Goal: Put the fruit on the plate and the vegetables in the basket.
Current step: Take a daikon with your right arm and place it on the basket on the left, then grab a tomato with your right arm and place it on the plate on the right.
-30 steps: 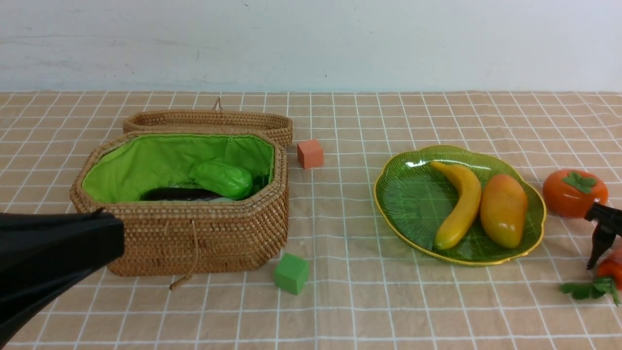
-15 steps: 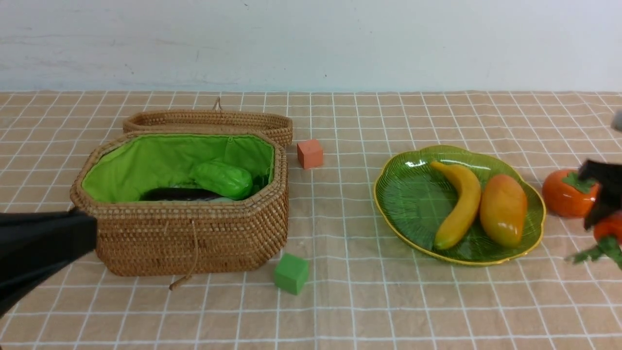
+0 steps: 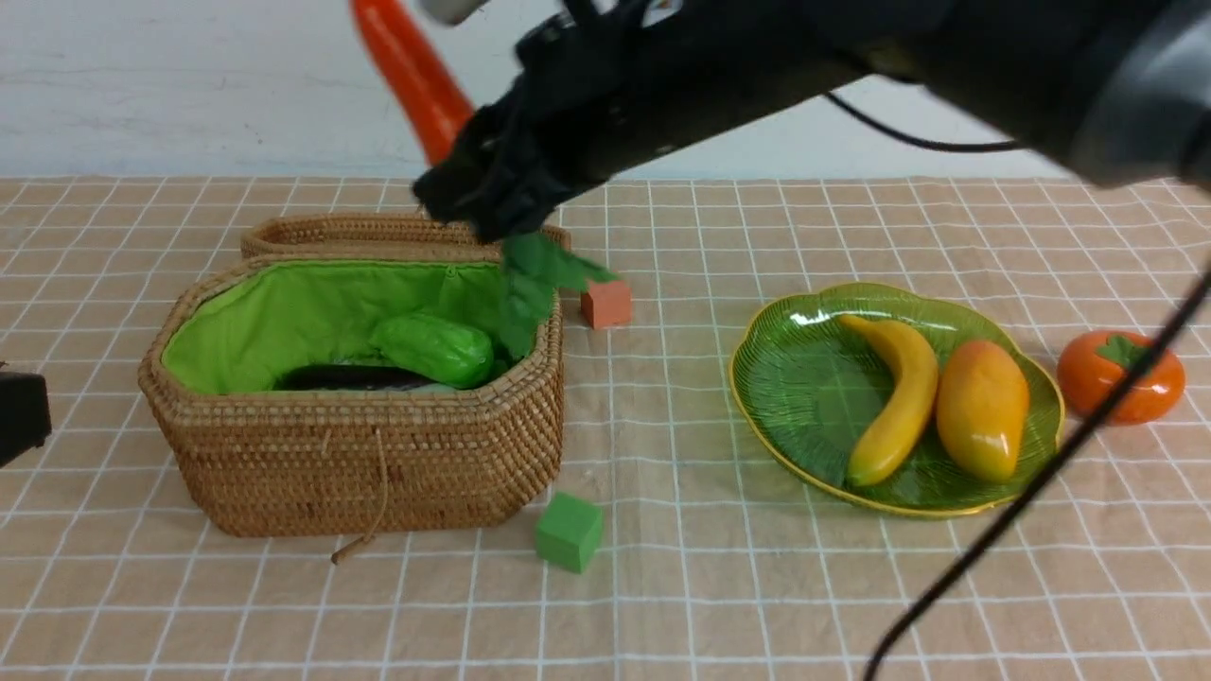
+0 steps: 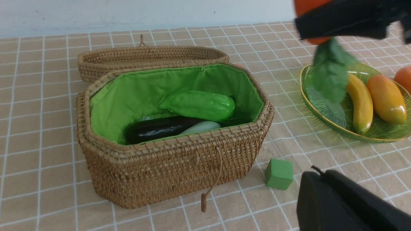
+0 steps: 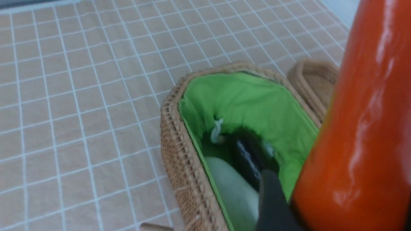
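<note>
Carrot (image 3: 416,80) now aloft above basket (image 3: 378,463).

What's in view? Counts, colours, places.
tablecloth: 1, tan checked, under everything
basket: 1, brown wicker, green lining, left
lid: 1, brown wicker, behind basket
gourd: 1, light green, in basket
eggplant: 1, dark purple, in basket
radish: 1, white, in basket
carrot: 1, orange-red, held above basket
orange cube: 1, orange, right of lid
green cube: 1, green, by basket's front-right corner
plate: 1, green, right
banana: 1, yellow, on plate
mango: 1, orange-yellow, on plate
persimmon: 1, orange-red, right of plate
right tool: 1, black, shut on carrot
left tool: 1, black, shut, far left
</note>
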`<state>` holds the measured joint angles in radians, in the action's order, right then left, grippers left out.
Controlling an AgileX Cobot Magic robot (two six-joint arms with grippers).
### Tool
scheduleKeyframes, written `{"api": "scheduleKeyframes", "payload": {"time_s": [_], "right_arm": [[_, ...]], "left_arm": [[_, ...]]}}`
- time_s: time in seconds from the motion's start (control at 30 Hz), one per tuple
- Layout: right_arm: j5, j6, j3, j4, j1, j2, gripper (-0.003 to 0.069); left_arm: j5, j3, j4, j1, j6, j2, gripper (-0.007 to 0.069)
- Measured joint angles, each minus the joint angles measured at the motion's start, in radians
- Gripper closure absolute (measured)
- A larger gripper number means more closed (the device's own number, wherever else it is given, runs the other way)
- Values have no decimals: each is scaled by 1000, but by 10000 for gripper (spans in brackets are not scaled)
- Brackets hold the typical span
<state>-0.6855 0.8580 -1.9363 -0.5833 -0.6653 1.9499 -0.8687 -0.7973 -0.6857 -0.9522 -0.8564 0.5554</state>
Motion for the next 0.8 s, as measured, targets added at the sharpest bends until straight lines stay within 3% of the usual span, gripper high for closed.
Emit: {"api": "scheduleKeyframes", "payload": {"time_s": [0.2,0.33,0.47,0.57,0.63,0.67,0.7,0.73,0.8], "right_arm": [[105,147,-69,24,-52,182,251],[143,154,-72,74,-58,215,50],[78,79,-72,159,-58,158,-13],[-33,-47,-73,297,-56,59,11],[-159,-222,-77,475,-46,-33,81],[-185,-252,-78,506,-42,-49,88],[-280,-353,-83,618,-19,-106,162],[-321,-380,-83,648,-9,-118,184],[-473,-512,-84,796,100,-164,324]], "left_arm": [[-8,0,21,0,0,0,638],[-8,0,24,0,0,0,638],[10,0,39,0,9,0,638],[65,0,59,0,44,0,638],[140,0,87,0,89,0,638],[154,0,92,0,96,0,638],[208,0,114,0,123,1,638],[222,0,119,0,130,2,638],[288,0,161,0,171,11,638]]}}
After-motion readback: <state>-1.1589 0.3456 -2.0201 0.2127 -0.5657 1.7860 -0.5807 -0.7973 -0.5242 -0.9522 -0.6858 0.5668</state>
